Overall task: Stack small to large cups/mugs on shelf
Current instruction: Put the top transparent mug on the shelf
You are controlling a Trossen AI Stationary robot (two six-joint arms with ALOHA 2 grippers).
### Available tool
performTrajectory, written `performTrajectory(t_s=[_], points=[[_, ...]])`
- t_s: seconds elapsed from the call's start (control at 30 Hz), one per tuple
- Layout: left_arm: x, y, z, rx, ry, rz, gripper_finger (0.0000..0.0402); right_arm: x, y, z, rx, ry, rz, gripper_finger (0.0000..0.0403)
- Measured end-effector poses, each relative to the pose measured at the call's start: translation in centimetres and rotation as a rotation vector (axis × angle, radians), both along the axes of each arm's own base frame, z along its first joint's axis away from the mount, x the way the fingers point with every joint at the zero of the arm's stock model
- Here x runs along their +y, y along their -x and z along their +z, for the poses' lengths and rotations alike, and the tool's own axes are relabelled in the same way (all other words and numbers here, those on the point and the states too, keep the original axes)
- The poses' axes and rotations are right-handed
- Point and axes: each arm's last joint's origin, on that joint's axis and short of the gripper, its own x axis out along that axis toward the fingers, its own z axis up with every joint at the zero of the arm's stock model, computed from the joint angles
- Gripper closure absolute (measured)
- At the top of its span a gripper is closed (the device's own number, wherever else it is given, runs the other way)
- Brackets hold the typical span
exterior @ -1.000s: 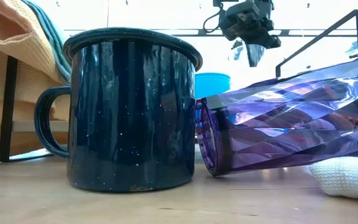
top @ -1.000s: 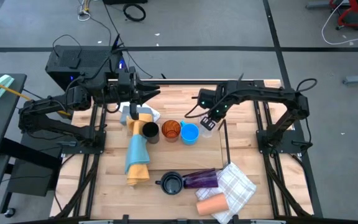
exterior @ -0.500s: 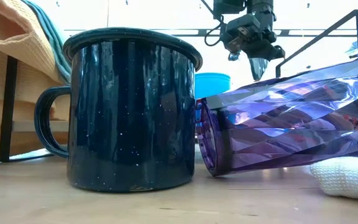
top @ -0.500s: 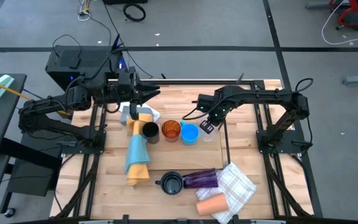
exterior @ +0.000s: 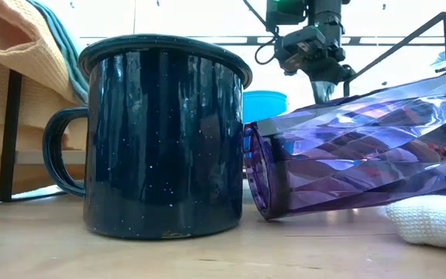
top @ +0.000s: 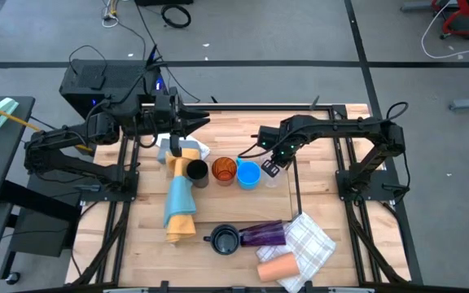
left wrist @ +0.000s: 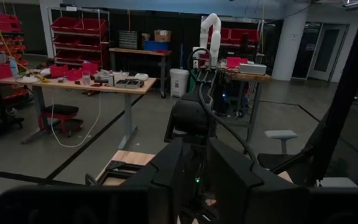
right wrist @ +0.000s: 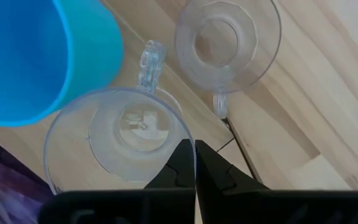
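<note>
On the table a black cup (top: 195,172), an amber cup (top: 223,171) and a bright blue cup (top: 248,174) stand in a row, with one clear handled glass (right wrist: 114,134) (right wrist: 227,40) beside the blue one and another in my right gripper. My right gripper (right wrist: 195,152) points down, shut, at the nearer glass's rim. The thin black rod shelf (top: 296,191) runs past them. Toward the near edge stands a dark mug (exterior: 161,132), and a peach cup (top: 277,267) and a purple tumbler (exterior: 362,155) lie on their sides. My left gripper (top: 200,119) waits level at the far left, its fingers slightly open. My right gripper comes from above with shut fingertips (right wrist: 185,155) at the rim (right wrist: 178,127) of the nearer clear glass, on the side away from the blue cup. They hold it by the rim. The glass hangs upright above the table.
A rolled yellow-and-blue cloth (top: 179,199) hangs over the shelf's left end. A white checked cloth (top: 309,244) lies near the front right, by the peach cup. Black frame rails (top: 357,199) run along the table's left and right sides.
My right gripper has come down with a clear glass beside the blue cup, staying shut and pointing down. The cups have not moved.
</note>
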Motion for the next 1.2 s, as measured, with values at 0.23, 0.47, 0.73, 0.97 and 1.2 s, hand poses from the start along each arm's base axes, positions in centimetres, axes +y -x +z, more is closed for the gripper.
performTrajectory(t_s=[0.23, 0.47, 0.73, 0.97, 1.2], points=[[0.0, 0.0, 0.0, 0.0, 0.0, 0.0, 0.0323, 0.0, -0.2, -0.1, -0.013, 0.003, 0.007, 0.0403], [0.0, 0.0, 0.0, -0.001, -0.001, 0.0, 0.0322, -0.1, -0.2, -0.1, -0.014, 0.003, 0.016, 0.0403], [0.0, 0.0, 0.0, -0.003, -0.001, 0.0, 0.0319, -0.2, -0.2, -0.1, -0.013, 0.002, 0.013, 0.0403], [0.0, 0.0, 0.0, -0.004, -0.001, 0.0, 0.0326, -0.3, -0.2, -0.3, 0.005, -0.005, 0.008, 0.0403], [0.0, 0.0, 0.1, -0.009, -0.001, 0.0, 0.0321, -0.5, -0.2, -1.4, 0.018, -0.028, -0.009, 0.0403]])
